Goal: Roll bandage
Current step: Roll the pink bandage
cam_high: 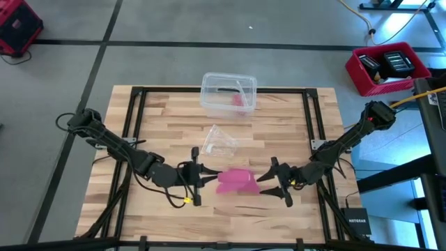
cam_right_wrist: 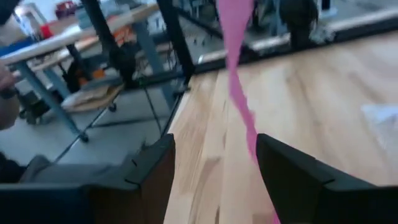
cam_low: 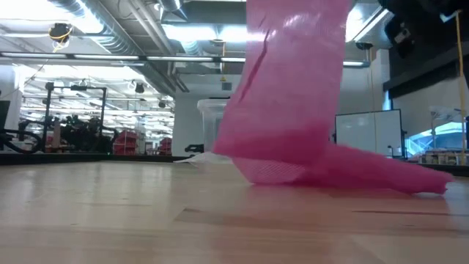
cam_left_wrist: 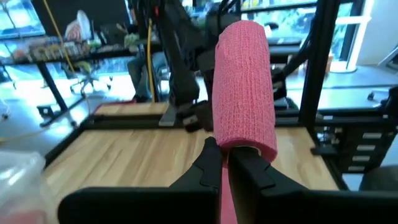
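The pink bandage (cam_high: 233,180) is held up between my two grippers over the middle of the table, a little toward the front. In the left wrist view its rolled part (cam_left_wrist: 244,87) stands just beyond my left gripper (cam_left_wrist: 225,163), which is shut on it. A loose band (cam_low: 293,88) hangs down from there, and its lower end (cam_low: 396,176) lies spread on the table. My right gripper (cam_right_wrist: 214,168) is open. The band (cam_right_wrist: 239,93), seen edge-on, runs between its fingers, close to one of them. My left gripper pinches the bandage between its two fingers right where the band leaves the roll (cam_left_wrist: 227,149). The fingers come about level from the table's left. The roll stands off the table beyond the fingertips, and the loose band (cam_left_wrist: 222,199) passes down between the fingers. My right gripper has the band near one finger (cam_right_wrist: 280,162); I cannot tell whether it touches.
A clear plastic box (cam_high: 228,93) with something pink inside stands at the far middle of the table. A small clear wrapper (cam_high: 219,141) lies between it and the grippers. Black frame rails run along the table's left and right sides.
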